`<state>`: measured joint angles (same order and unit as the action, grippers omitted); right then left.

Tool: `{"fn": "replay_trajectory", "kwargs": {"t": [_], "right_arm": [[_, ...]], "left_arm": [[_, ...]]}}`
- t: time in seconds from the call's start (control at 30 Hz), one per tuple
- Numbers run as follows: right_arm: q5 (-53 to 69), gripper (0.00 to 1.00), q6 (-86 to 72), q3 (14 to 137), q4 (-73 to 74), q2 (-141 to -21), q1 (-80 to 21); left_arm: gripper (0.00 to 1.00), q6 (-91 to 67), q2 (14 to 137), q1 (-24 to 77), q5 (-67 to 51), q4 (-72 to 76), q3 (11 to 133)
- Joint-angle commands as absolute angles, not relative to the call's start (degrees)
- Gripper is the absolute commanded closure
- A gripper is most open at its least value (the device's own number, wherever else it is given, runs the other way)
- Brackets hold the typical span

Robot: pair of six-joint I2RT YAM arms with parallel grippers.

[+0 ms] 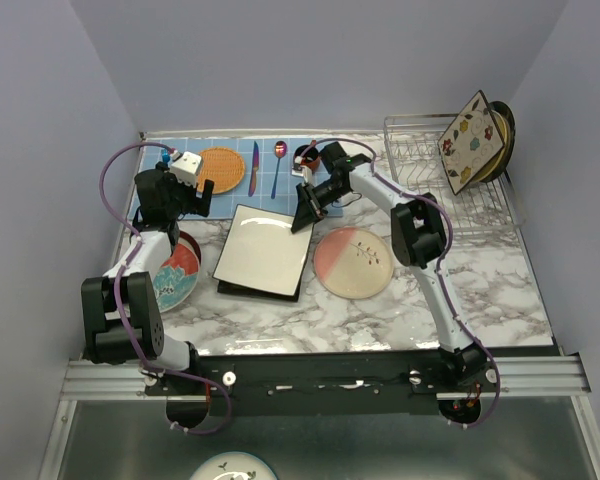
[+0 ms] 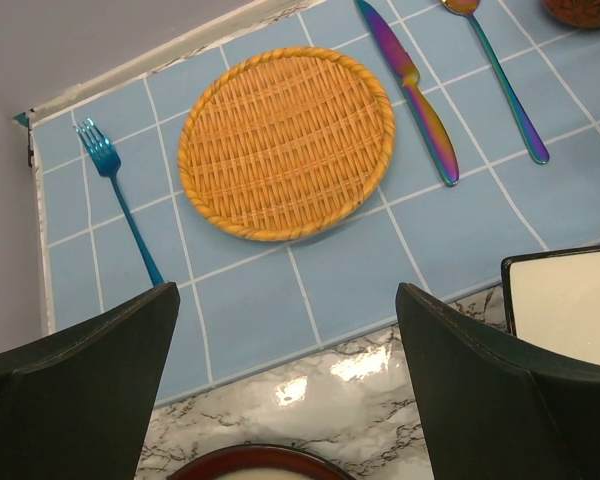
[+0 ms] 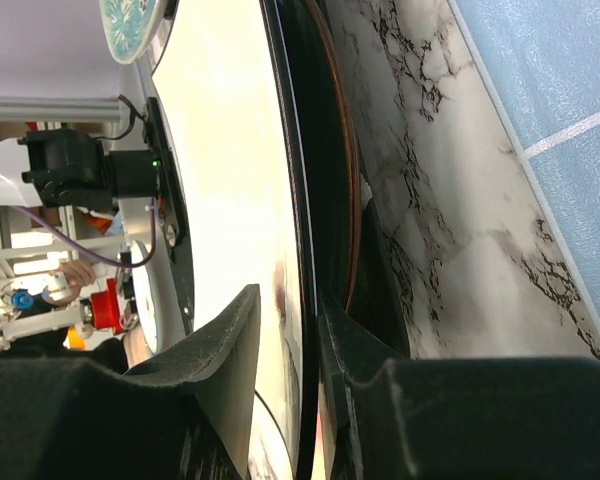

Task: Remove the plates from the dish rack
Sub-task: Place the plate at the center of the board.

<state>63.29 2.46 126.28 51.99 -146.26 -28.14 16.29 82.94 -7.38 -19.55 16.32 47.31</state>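
Observation:
The silver dish rack [image 1: 425,165] stands at the back right and holds a square flowered plate [image 1: 470,140] with a dark round plate [image 1: 503,135] behind it. A cream square plate [image 1: 263,250] lies on a dark square plate [image 1: 265,294] at mid-table. My right gripper [image 1: 305,212] straddles its far right edge; in the right wrist view the gripper [image 3: 288,300] is slightly open, one finger under the plate [image 3: 230,150], the other a small gap above it. A pink-and-cream round plate [image 1: 352,262] lies beside it. My left gripper [image 1: 185,205] is open and empty over the blue tiled mat, just behind red-rimmed [image 2: 250,465] and teal [image 1: 170,288] plates.
A blue tiled mat [image 1: 180,175] at the back left carries the orange woven mat [image 2: 285,140], a blue fork [image 2: 115,190], a knife [image 2: 415,85], a spoon [image 2: 500,75] and a dark-red cup [image 1: 305,157]. Walls close in the back and both sides.

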Motion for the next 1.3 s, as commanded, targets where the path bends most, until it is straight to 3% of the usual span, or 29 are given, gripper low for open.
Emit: {"fn": "replay_trajectory", "kwargs": {"t": [0.0,0.57,1.27], "right_arm": [[62.0,0.65,4.2,127.3,52.3,-146.3,-28.6],[49.4,0.65,7.5,125.0,52.9,-141.4,-28.5],[43.4,0.65,9.1,125.2,54.2,-141.4,-28.5]], "left_arm": [[0.01,16.8,81.7,-7.6,-21.1,17.5,46.6],[0.01,16.8,81.5,-7.6,-21.8,17.7,46.1],[0.01,17.1,81.8,-7.6,-22.1,17.5,46.0]]}}
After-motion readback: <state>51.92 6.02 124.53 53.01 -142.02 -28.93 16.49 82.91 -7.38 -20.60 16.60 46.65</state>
